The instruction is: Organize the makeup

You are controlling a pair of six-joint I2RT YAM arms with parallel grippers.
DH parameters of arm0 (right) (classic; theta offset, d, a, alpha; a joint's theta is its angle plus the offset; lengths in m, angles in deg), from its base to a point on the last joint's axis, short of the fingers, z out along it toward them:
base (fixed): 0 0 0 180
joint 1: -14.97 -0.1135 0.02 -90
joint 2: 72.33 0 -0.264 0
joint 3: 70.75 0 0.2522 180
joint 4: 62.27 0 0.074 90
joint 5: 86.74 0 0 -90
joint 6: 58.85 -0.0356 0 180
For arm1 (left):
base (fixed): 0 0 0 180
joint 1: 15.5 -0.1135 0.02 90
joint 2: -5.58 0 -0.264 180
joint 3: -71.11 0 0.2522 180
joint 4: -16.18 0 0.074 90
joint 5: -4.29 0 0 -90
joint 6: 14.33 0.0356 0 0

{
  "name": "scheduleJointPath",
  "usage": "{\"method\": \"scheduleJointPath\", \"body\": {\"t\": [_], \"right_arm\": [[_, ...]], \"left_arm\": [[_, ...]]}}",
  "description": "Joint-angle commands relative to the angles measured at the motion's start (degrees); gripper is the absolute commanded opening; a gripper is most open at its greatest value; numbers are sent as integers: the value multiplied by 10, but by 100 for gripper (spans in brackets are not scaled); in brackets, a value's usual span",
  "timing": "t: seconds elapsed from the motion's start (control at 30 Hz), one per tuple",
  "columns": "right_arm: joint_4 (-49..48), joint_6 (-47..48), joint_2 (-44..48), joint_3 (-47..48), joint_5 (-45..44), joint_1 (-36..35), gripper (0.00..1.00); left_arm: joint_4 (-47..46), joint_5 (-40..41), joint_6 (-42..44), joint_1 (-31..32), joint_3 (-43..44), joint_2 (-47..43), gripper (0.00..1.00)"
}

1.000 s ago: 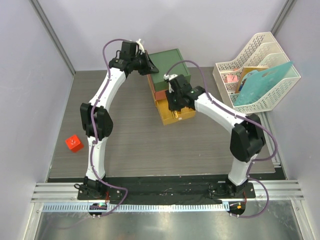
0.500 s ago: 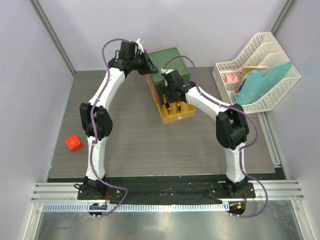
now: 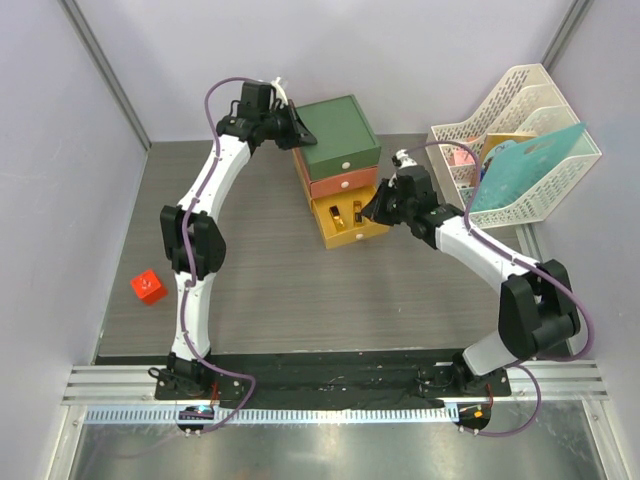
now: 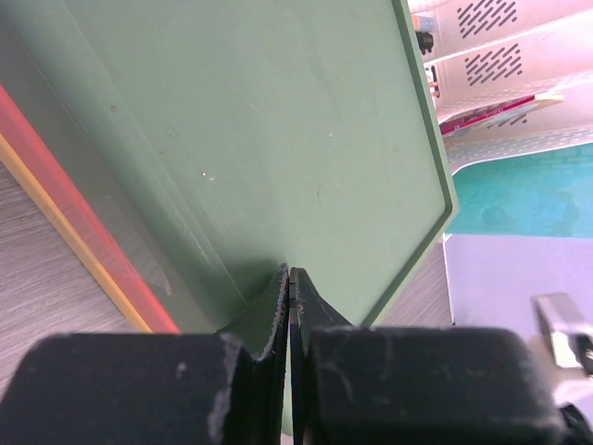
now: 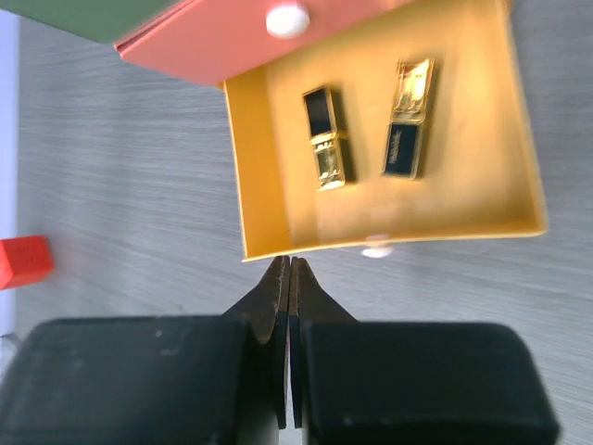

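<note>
Since the two lipsticks (image 5: 324, 139) look small, light, hard and slick, we would pinch one across its middle; they lie apart in the open yellow drawer (image 5: 250, 185), upper middle of the frame; right claw (image 5: 289, 264) and left claw (image 4: 289, 278) are both closed, with no makeup in them.

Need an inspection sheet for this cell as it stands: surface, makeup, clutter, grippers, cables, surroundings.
Surface: grey wood-grain table, black strip at near edge.
Job's things: two gold-black lipsticks lie apart in the open yellow drawer; no other makeup seen.
Clutter: red cube at table's left; drawer box at rear centre, orange drawer shut.
Grippers: left gripper shut, tips at a corner of the drawer box's green top; right gripper shut, empty, just in front of the yellow drawer.
Cables: purple cables loop along both arms.
Surroundings: white file rack holding teal folder at right; lavender walls.
</note>
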Motion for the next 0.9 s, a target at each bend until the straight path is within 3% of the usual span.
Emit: {"method": "scheduleJointPath", "body": {"t": [0.0,0.27,0.6,0.87], "right_arm": [[-84,-98,1,-61,103,4,1],[-169,-165,-22,-139,134,9,1],[-179,-161,-100,-115,87,10,1],[-182,-147,-149,-38,38,11,1]], "left_arm": [[173,72,49,-11,-36,71,0],[172,66,47,-15,-30,73,0],[170,64,46,-17,-35,70,0],[173,63,47,-17,-31,68,0]]}}
